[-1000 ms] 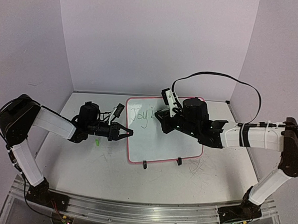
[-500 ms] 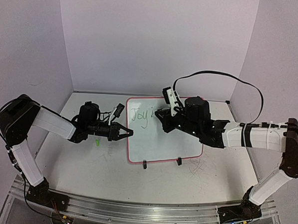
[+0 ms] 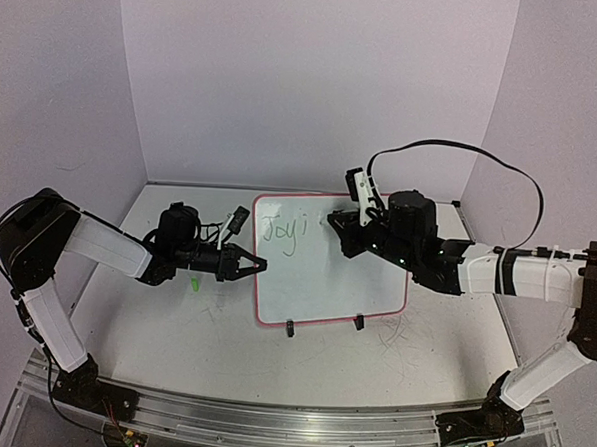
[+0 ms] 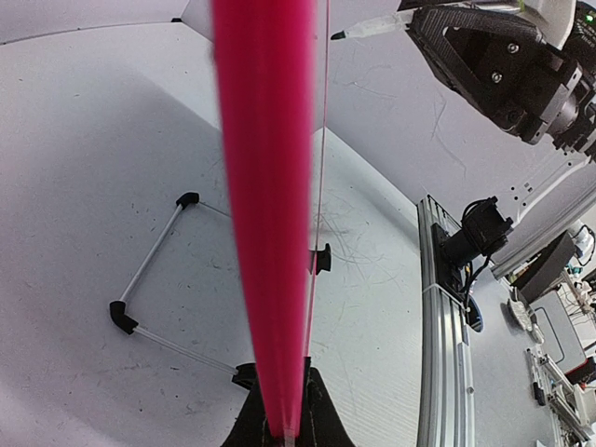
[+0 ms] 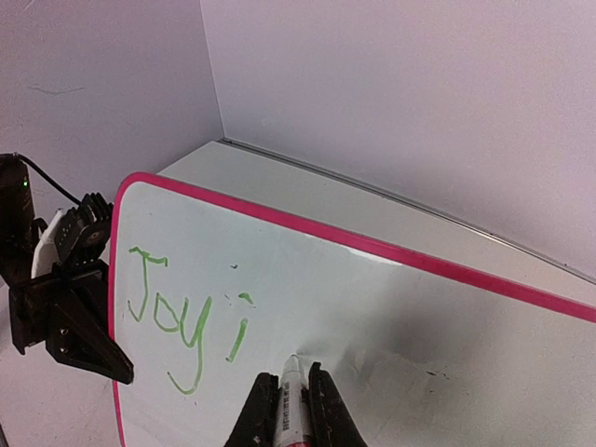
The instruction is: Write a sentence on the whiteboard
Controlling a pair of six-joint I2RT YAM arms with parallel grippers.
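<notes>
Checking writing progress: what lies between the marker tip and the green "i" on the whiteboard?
Only bare whiteboard, seen in the right wrist view; the marker in the right gripper sits just right of the green "i".

The scuffed white table [image 3: 172, 337] carries the propped whiteboard [image 3: 326, 275] and, just left of it, a small green object [image 3: 193, 283]

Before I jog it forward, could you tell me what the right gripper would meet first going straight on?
The marker in the right gripper would meet the whiteboard first, just past the green writing; the gap is unclear.
</notes>
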